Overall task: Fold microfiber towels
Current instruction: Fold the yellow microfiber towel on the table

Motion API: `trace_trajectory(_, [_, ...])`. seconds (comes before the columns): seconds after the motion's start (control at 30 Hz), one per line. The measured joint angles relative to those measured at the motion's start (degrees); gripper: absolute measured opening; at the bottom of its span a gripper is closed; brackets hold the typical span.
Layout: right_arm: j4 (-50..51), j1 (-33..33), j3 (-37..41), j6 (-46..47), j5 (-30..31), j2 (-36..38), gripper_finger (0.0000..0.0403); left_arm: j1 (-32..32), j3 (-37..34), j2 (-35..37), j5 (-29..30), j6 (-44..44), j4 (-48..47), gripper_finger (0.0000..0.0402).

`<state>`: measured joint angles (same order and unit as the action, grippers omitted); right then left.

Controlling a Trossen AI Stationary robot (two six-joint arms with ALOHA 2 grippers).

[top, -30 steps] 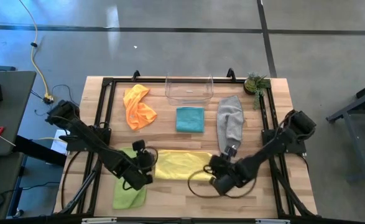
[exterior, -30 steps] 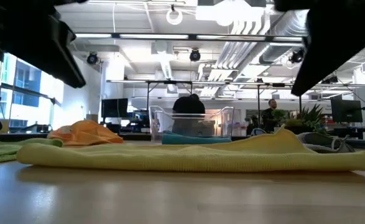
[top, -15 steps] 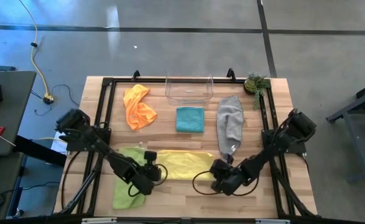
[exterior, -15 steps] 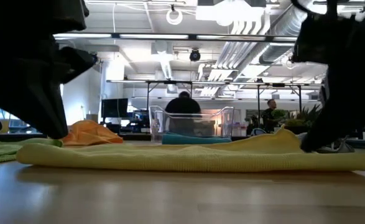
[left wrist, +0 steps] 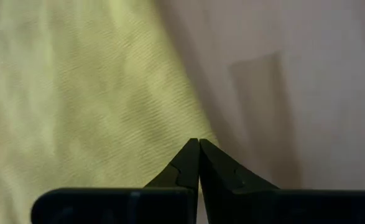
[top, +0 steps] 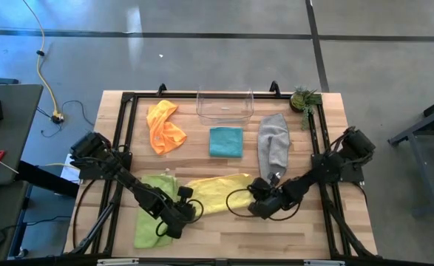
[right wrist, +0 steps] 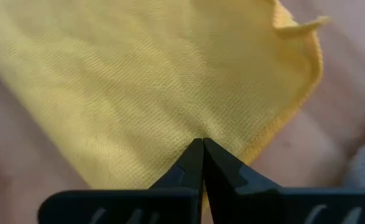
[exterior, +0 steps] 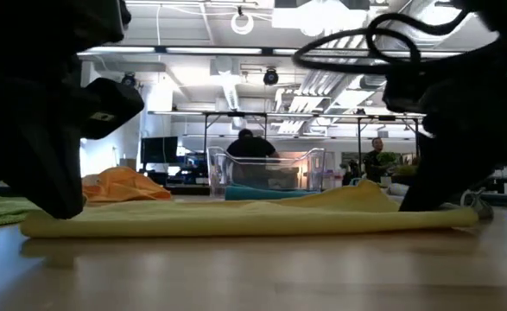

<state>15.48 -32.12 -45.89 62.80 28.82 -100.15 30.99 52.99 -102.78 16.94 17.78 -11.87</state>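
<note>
The yellow towel point(top: 218, 193) lies flat near the table's front edge, between my two grippers. My left gripper point(top: 190, 210) is shut at its near left corner and my right gripper point(top: 255, 195) is shut at its right end. The lime green towel point(top: 151, 218) lies under my left arm, partly hidden by it. Farther back lie the orange towel point(top: 165, 127), the folded teal towel point(top: 225, 142) and the grey towel point(top: 273, 144). My left gripper pinches the yellow towel at its edge point(left wrist: 183, 138) near the near left corner, between the tips of its two shut fingers, slanting down from the left. The towel lies on the table there. One layer or several, I cannot tell. My right gripper pinches the yellow towel a little in from its right edge point(right wrist: 194, 132), between its shut fingertips, slanting down from the table's right. The corner with a small tag point(right wrist: 297, 26) lies beyond the fingers. The cloth rests slack on the table.
A clear plastic bin point(top: 225, 106) stands at the far edge in the middle, with a small potted plant point(top: 304, 98) to its right. A black frame point(top: 128, 100) runs round the tabletop. Bare wood shows at the near edge point(top: 224, 236).
Both grippers have come down onto the yellow towel and shut on it. My left gripper went toward the near edge; my right gripper went mostly straight down. The towel's right end has drawn in, so its near edge now runs slanted.
</note>
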Motion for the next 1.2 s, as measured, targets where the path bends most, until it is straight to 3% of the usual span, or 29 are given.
trace_trajectory(0.2, [2.85, 3.30, 0.35, -5.00, -0.50, 2.46, 0.0000, 0.45, 0.04, 0.56, -3.17, -1.43, 3.90, 0.0000])
trace_trajectory(0.5, [6.36, 2.49, 0.31, -8.44, 0.07, 14.65, 0.0000, 0.48, 2.23, 7.61, -2.55, -3.86, -2.60, 0.0000])
trace_trajectory(0.67, [4.27, -0.06, 0.28, -10.52, 3.57, 17.34, 0.0000, -0.70, 2.21, 11.58, -1.89, -4.12, -6.59, 0.0000])
trace_trajectory(0.93, [-4.79, -4.37, 0.20, -11.67, 4.55, 12.45, 0.0000, -5.20, -6.14, 17.81, -6.39, -3.18, -3.32, 0.0000])
trace_trajectory(1.2, [-5.29, -3.16, 0.20, -3.51, -4.87, 2.19, 0.0000, -7.95, -13.33, 19.50, -6.26, -1.85, -0.08, 0.0000])
